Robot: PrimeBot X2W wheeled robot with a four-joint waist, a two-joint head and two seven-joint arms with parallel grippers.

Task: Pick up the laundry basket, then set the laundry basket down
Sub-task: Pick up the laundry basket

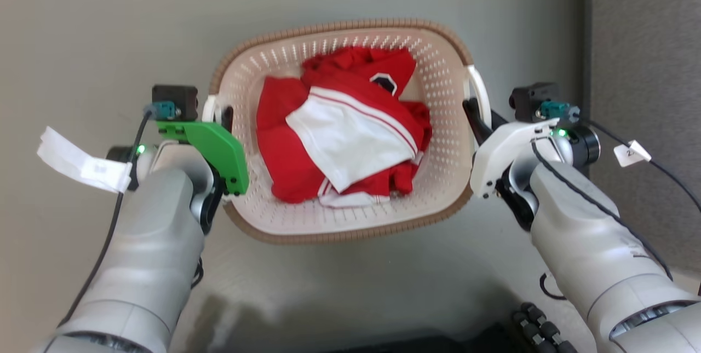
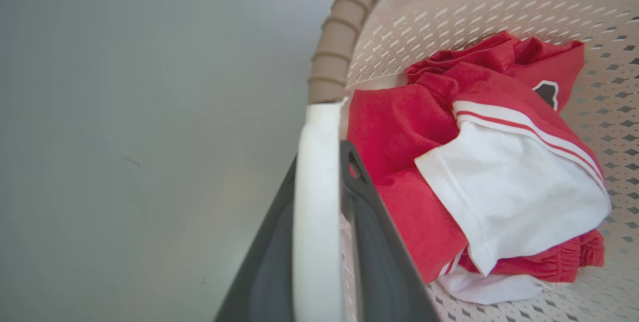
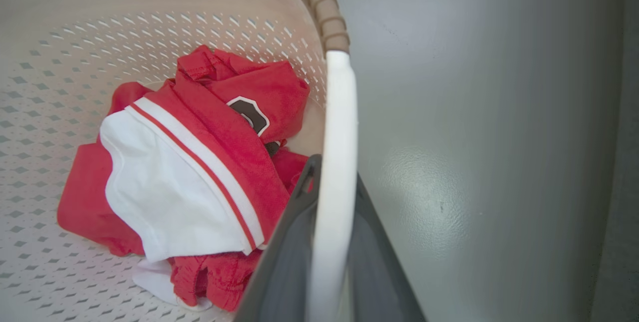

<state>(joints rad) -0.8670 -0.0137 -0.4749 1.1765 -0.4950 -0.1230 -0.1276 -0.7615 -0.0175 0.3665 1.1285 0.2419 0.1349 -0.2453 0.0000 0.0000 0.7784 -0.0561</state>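
Nearest the lens: pale left forearm [image 1: 159,221] and right forearm [image 1: 586,216], up from the bottom corners, slanting inward, wrists turned toward each other.

Left gripper [image 2: 322,162]: jaws pinched on the white left handle [image 2: 317,222], one dark finger on either face, both touching.

Right gripper [image 3: 334,169]: same posture, jaws clamped on the white right handle [image 3: 339,112].

Laundry basket [image 1: 438,194] between the two grippers, long axis spanning jaw to jaw. Brown ribbed rim [image 2: 339,37] just past the left fingertips.

Inboard of both jaws, on the basket bottom: crumpled red-and-white garment [image 1: 339,128], dark badge facing up.

Outboard of both jaws: bare grey floor [image 1: 98,41]. Basket resting or lifted: cannot tell.

Green plate [image 1: 216,148] behind the left jaws; paper tag [image 1: 76,161] on the left wrist cable.
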